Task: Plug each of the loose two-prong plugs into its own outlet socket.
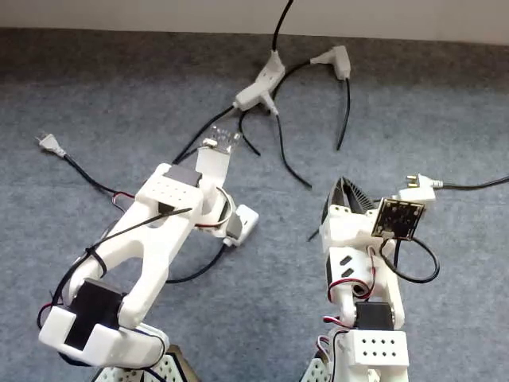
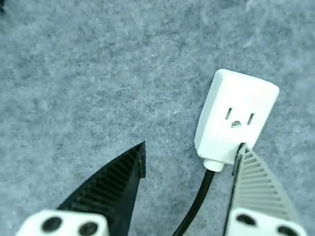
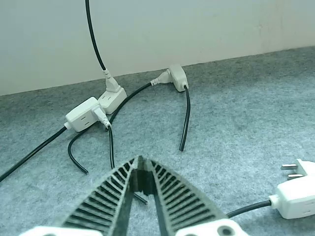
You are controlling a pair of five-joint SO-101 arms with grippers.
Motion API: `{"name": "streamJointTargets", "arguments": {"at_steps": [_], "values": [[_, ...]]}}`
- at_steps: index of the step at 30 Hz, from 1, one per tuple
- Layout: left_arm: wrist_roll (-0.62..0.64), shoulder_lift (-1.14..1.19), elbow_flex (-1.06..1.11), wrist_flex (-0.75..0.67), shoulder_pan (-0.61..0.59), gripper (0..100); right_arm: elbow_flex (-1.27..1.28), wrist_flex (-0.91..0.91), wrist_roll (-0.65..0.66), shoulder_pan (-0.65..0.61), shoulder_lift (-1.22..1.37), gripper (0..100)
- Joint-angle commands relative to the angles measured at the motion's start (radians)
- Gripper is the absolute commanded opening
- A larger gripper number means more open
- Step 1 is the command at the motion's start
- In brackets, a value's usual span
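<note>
A white outlet socket (image 2: 236, 115) lies face up on the grey carpet, with its black cable running back under my left gripper (image 2: 189, 150). That gripper is open, its pale finger (image 2: 256, 182) touching the socket's near end and its black finger (image 2: 118, 182) off to the side. In the high view the socket (image 1: 248, 219) sits beside the left arm's wrist. My right gripper (image 3: 142, 172) is shut on nothing and hangs over the carpet. A white pronged plug (image 3: 295, 194) lies beside it (image 1: 417, 189). Another loose two-prong plug (image 1: 49, 143) lies far left.
At the back, a white socket block (image 1: 254, 94) has a white plug (image 1: 274, 68) joined to it, and a second white plug (image 1: 334, 60) is in another socket nearby. Black cables (image 1: 278, 143) loop across the carpet's middle. A pale wall (image 3: 197, 29) bounds the far edge.
</note>
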Motion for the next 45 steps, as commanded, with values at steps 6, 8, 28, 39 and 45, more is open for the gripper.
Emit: {"name": "streamJointTargets", "arguments": {"at_steps": [6, 8, 28, 39, 45], "values": [[0.006, -0.033, 0.002, -0.037, -0.012, 27, 0.14, -0.001, 0.012, -0.002, -0.016, 0.8], [0.006, -0.031, 0.004, -0.051, -0.008, 27, 0.14, -0.001, 0.012, -0.002, -0.016, 0.8], [0.008, 0.096, -0.048, -0.081, 0.11, 20, 0.14, -0.001, 0.012, -0.002, -0.016, 0.8], [0.008, 0.094, -0.05, -0.087, 0.111, 18, 0.14, -0.002, 0.012, -0.002, -0.016, 0.8], [0.005, 0.093, -0.071, -0.081, 0.074, 16, 0.14, -0.002, 0.012, -0.002, -0.016, 0.8]]}}
